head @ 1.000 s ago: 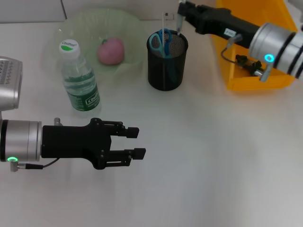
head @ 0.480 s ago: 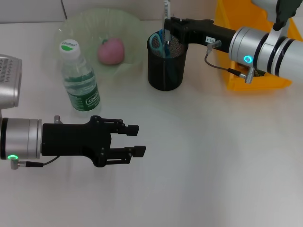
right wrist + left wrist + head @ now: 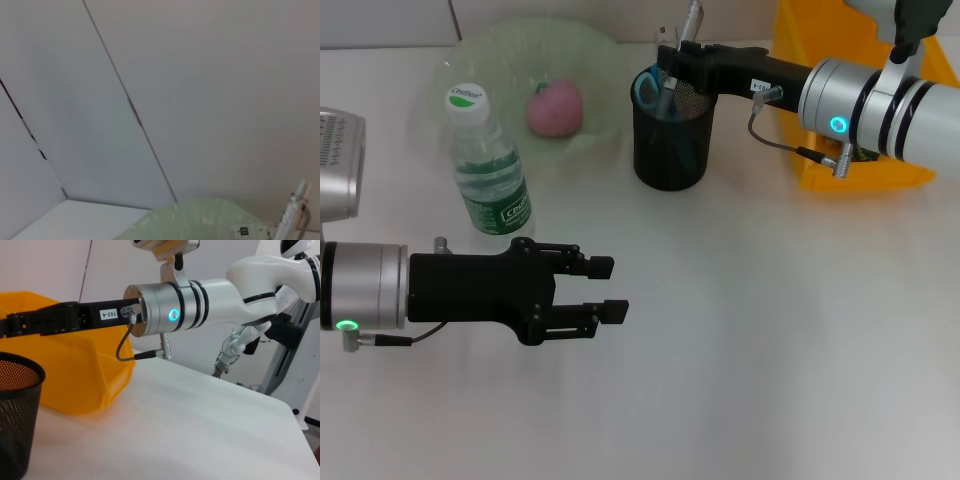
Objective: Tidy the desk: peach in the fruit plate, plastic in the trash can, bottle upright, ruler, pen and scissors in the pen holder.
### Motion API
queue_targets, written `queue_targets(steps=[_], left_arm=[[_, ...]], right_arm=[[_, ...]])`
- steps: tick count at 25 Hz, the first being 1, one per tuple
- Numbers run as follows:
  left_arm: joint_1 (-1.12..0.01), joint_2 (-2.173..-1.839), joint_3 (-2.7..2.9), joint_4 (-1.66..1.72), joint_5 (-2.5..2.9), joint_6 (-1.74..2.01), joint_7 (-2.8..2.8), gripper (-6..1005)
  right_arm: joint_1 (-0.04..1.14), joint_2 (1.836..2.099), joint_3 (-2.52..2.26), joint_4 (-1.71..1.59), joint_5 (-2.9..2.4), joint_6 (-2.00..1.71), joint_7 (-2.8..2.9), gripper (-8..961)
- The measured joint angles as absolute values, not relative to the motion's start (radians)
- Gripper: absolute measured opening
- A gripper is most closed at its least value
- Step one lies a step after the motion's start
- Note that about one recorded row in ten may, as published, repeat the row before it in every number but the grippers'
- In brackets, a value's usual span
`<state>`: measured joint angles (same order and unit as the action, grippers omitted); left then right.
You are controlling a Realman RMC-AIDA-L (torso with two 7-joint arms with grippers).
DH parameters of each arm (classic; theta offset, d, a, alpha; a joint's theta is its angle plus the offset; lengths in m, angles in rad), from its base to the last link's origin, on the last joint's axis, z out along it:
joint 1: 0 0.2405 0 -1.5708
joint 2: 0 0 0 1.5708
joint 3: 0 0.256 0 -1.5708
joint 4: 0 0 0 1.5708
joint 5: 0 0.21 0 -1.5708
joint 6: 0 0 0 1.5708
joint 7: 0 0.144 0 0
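Observation:
The pink peach [image 3: 555, 108] lies in the pale green fruit plate [image 3: 470, 55]. The bottle [image 3: 488, 165] stands upright in front of the plate. Blue scissors [image 3: 648, 88] stick out of the black mesh pen holder [image 3: 670, 140], also seen in the left wrist view [image 3: 15, 415]. The thin top of the ruler [image 3: 663, 36] shows just behind it. My right gripper [image 3: 672, 62] hovers over the holder's rim, opening around a whitish pen [image 3: 692, 18] that leans to the right; the pen [image 3: 296, 210] also shows in the right wrist view. My left gripper [image 3: 607, 290] hangs open over the desk [image 3: 770, 350]. No plastic waste is on the desk.
The yellow trash can [image 3: 820, 165] stands right of the pen holder, partly under my right arm [image 3: 880, 100], which also shows from the left wrist [image 3: 170, 315]. The yellow trash can [image 3: 65, 365] is there too. A wall rises behind the desk.
My right gripper has swung left from the trash can's edge to above the pen holder, and the pen now leans to the right. The left gripper has barely shifted.

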<state>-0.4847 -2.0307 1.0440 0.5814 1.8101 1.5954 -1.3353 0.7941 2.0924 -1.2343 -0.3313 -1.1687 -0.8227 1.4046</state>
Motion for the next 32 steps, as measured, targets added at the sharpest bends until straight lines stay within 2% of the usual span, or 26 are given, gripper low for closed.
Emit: queue_targets(steps=[3, 7, 11, 13, 16, 18, 20, 22, 27, 32], left_arm=[[-0.485, -2.028, 1.041, 0.581, 1.81, 1.596, -1.336, 583], [-0.485, -2.024, 1.041, 0.581, 1.809, 1.597, -1.337, 583], [-0.481, -2.021, 1.032, 0.584, 1.809, 1.603, -1.345, 584], [-0.468, -2.009, 0.992, 0.589, 1.814, 1.638, -1.35, 584], [-0.448, -1.988, 0.955, 0.59, 1.815, 1.678, -1.35, 584], [-0.437, -1.976, 0.94, 0.59, 1.815, 1.693, -1.351, 584], [-0.42, -1.965, 0.915, 0.591, 1.815, 1.717, -1.351, 584], [-0.409, -1.961, 0.904, 0.591, 1.816, 1.732, -1.349, 584], [-0.392, -1.959, 0.901, 0.592, 1.817, 1.739, -1.338, 584], [-0.391, -1.958, 0.901, 0.591, 1.818, 1.739, -1.337, 584]], right_arm=[[0.786, 2.092, -1.232, -0.334, -1.169, -0.86, 1.409, 444], [0.737, 2.089, -1.222, -0.384, -1.169, -0.952, 1.417, 524], [0.601, 2.078, -1.221, -0.541, -1.174, -1.132, 1.436, 604], [0.518, 2.053, -1.219, -0.626, -1.201, -1.272, 1.438, 644], [0.419, 1.976, -1.184, -0.685, -1.295, -1.506, 1.435, 704], [0.387, 1.935, -1.123, -0.669, -1.397, -1.66, 1.42, 745], [0.371, 1.917, -1.05, -0.645, -1.526, -1.796, 1.406, 765], [0.361, 1.918, -0.966, -0.628, -1.663, -1.89, 1.396, 765], [0.353, 1.953, -0.905, -0.622, -1.782, -1.919, 1.356, 766], [0.367, 1.969, -0.908, -0.621, -1.797, -1.917, 1.336, 766]])
